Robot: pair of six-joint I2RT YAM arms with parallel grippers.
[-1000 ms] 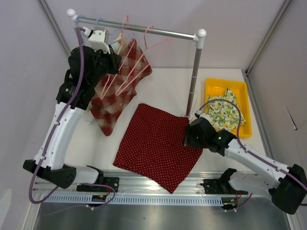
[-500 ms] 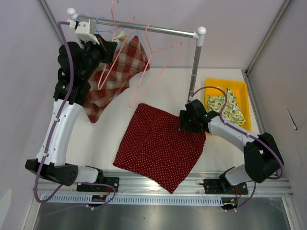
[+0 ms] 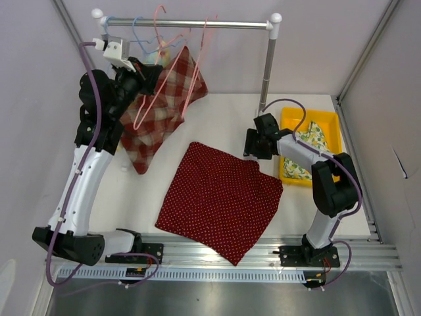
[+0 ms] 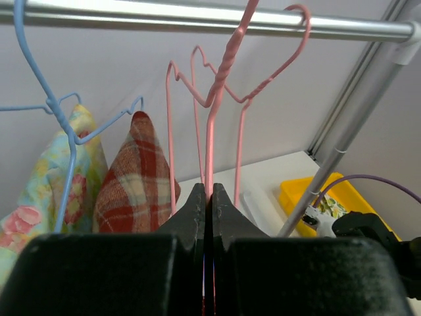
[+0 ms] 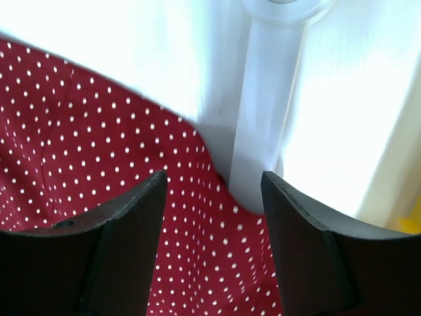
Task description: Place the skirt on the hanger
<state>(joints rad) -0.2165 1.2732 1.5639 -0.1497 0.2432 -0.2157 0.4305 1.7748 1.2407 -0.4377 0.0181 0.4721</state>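
Observation:
The red polka-dot skirt [image 3: 220,201] lies flat on the white table; it also shows in the right wrist view [image 5: 99,138]. My left gripper [image 3: 146,74] is shut on a pink wire hanger [image 3: 164,85] that is off the rail; in the left wrist view the jaws [image 4: 208,197] pinch its pink wire [image 4: 212,138]. A second pink hanger [image 4: 263,85] hangs beside it. My right gripper [image 3: 251,146] is open and empty just above the skirt's far right corner, next to the rack post; in the right wrist view [image 5: 214,187] its jaws straddle the skirt's edge.
The clothes rail [image 3: 191,24] spans the back, with a plaid garment [image 3: 161,99] and a blue hanger [image 4: 52,105] with a floral garment [image 4: 39,191]. Its right post [image 3: 266,72] stands close to my right gripper. A yellow tray [image 3: 293,118] holds a floral cloth at right.
My left gripper has lifted the pink hanger up off the rail. My right arm has swung back and down from the skirt's right edge to its far corner by the post.

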